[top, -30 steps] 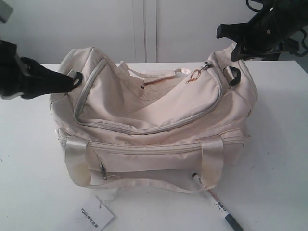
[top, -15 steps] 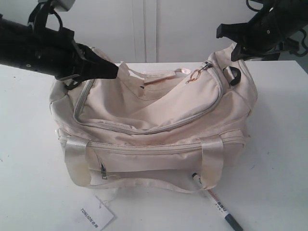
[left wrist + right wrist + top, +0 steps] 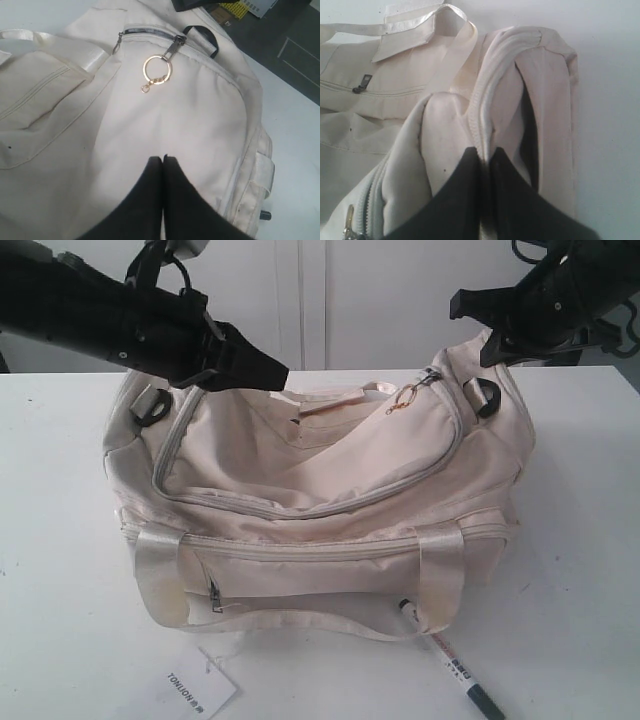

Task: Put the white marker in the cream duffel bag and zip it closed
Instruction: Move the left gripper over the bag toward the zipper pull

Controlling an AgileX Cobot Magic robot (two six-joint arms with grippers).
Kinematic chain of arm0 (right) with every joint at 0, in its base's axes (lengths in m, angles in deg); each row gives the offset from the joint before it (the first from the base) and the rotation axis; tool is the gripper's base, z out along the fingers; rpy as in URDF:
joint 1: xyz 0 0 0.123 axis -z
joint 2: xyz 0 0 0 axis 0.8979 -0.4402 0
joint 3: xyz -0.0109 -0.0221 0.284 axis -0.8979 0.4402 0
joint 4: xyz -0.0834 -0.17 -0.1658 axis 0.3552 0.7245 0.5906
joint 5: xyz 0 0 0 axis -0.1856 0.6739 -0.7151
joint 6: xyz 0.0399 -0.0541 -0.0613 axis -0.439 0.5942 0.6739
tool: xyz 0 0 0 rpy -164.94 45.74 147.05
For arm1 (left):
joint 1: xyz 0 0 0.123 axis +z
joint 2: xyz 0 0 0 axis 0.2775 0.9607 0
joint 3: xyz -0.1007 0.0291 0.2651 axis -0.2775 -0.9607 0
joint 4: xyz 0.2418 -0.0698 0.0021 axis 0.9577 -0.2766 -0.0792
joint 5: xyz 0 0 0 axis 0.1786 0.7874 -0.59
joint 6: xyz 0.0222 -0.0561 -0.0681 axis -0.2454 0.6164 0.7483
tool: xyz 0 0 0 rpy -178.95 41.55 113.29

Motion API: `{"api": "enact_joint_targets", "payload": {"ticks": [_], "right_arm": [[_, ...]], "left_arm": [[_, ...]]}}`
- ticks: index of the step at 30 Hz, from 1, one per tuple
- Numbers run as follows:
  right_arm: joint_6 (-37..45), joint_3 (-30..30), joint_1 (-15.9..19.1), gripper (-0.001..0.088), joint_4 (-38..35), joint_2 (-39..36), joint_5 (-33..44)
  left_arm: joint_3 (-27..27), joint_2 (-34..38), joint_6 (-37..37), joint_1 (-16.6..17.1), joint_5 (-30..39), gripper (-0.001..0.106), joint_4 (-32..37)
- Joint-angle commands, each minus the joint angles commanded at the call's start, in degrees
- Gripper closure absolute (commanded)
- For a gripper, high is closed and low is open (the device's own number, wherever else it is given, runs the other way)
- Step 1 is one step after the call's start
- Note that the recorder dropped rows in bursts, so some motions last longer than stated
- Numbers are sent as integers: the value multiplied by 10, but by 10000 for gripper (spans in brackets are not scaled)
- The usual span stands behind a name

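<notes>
A white table [image 3: 60,540] stands before a plain white wall [image 3: 400,300]. The bag [image 3: 320,490] sits mid-table. The right claw [image 3: 485,156] pinches a fold at the bag's right end. The left claw [image 3: 162,160] hovers over the top flap, tips pressed together, empty. The marker [image 3: 452,665] lies on the table at the bag's front right corner, well apart from both claws.
</notes>
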Motion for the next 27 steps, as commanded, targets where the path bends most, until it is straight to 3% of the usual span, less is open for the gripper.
{"api": "enact_joint_targets", "payload": {"ticks": [7,18,27], "right_arm": [[0,0,0,868,0,0,0],[0,0,0,868,0,0,1],[0,0,0,868,0,0,0]], "left_arm": [[58,56,0,-1,23,1053,-4],[156,144,0,-45,32,1053,-5],[246,202,0,-45,73,1053,-16]]}}
